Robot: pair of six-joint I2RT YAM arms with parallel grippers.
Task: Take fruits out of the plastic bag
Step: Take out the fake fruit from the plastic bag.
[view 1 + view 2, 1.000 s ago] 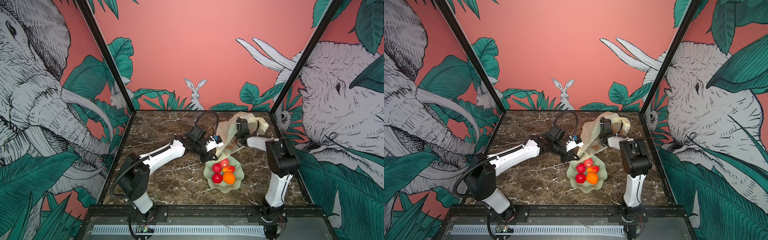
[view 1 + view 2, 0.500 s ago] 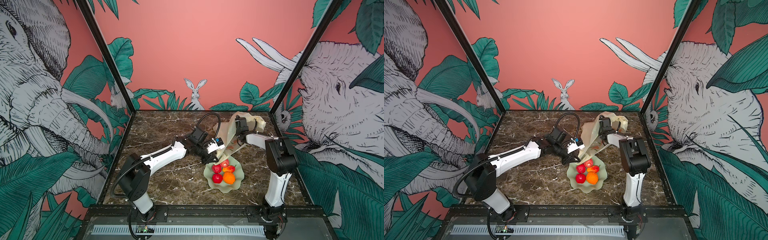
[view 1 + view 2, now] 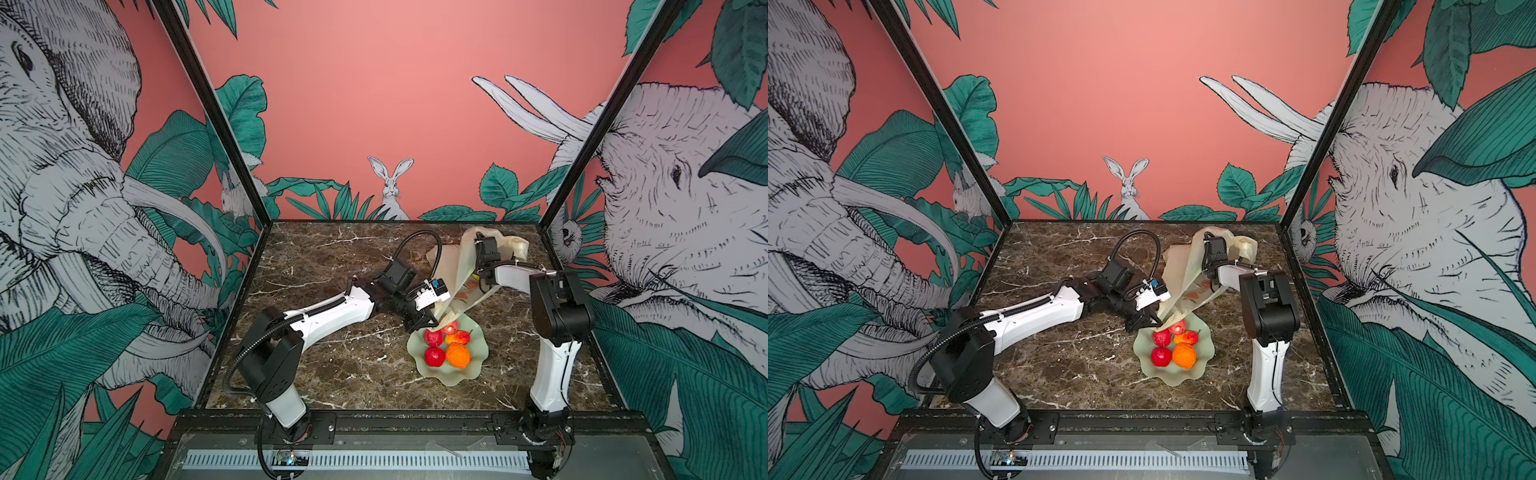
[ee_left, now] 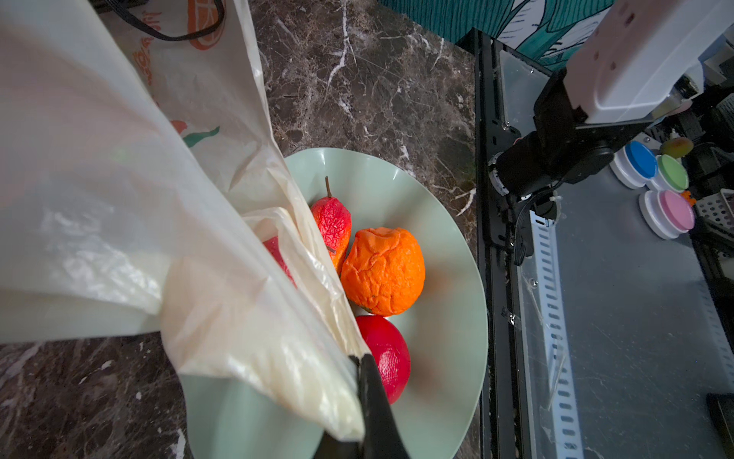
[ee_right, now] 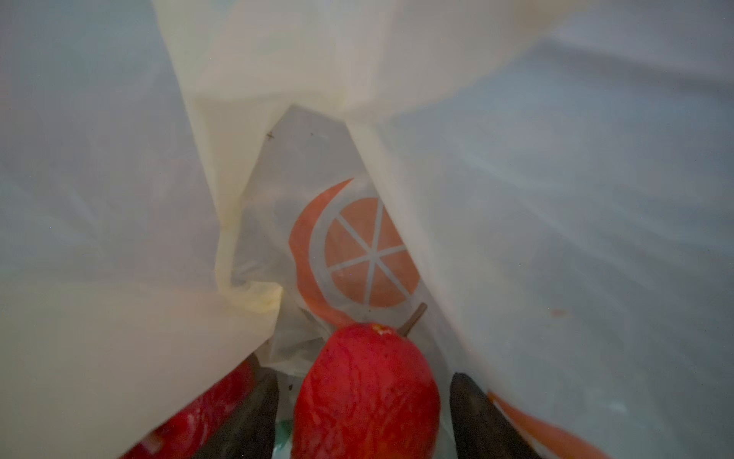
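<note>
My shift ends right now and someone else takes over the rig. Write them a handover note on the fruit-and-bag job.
Left pincer: shut on a fold of the plastic bag, just over the green dish.
Right pincer: inside the bag, open, fingers either side of a red fruit, not yet gripped.
Done: five fruits lie on the dish, one partly under the bag's edge.
Left: take out the red fruit and a second red one beside it in the bag; more may be hidden.
</note>
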